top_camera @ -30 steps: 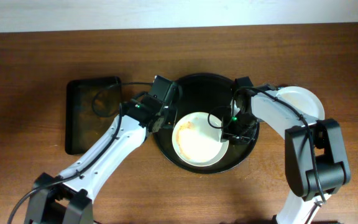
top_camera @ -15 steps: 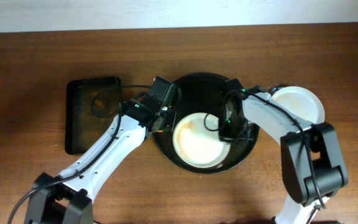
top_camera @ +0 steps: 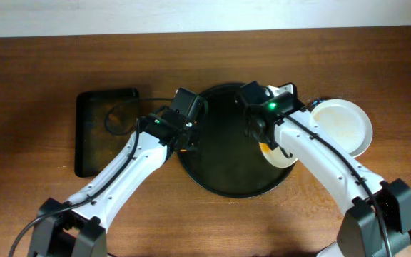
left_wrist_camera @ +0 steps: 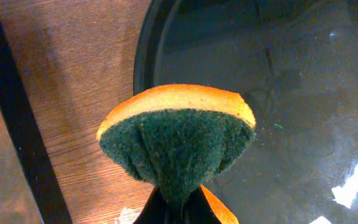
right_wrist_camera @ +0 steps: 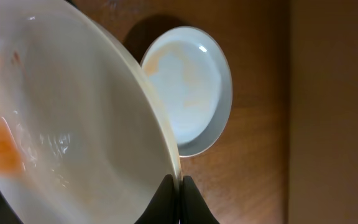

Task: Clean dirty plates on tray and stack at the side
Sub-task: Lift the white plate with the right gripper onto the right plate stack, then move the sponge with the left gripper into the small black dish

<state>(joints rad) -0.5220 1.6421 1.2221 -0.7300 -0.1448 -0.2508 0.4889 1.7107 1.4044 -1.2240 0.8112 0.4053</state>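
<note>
- Left arm (top_camera: 130, 168): comes from the lower left of the tray (top_camera: 227, 160), elbow bent, wrist at the tray's left rim.
- Left gripper (left_wrist_camera: 174, 208): over the tray's left rim, jaws pinched tight on a folded sponge (left_wrist_camera: 176, 140).
- Right arm (top_camera: 320, 157): comes from the lower right of the tray, stretched across its right rim.
- Right gripper (right_wrist_camera: 179, 185): above the tray's right side, fingers clamped on the rim of a white plate (right_wrist_camera: 73, 124).

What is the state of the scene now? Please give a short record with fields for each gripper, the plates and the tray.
left gripper: shut on sponge, at left rim of round tray
right gripper: shut on rim of held plate, raised and tilted
held plate: white, orange smear inside
second plate: on the table, right of round tray, faint orange marks
round tray: no plate lies in it
</note>
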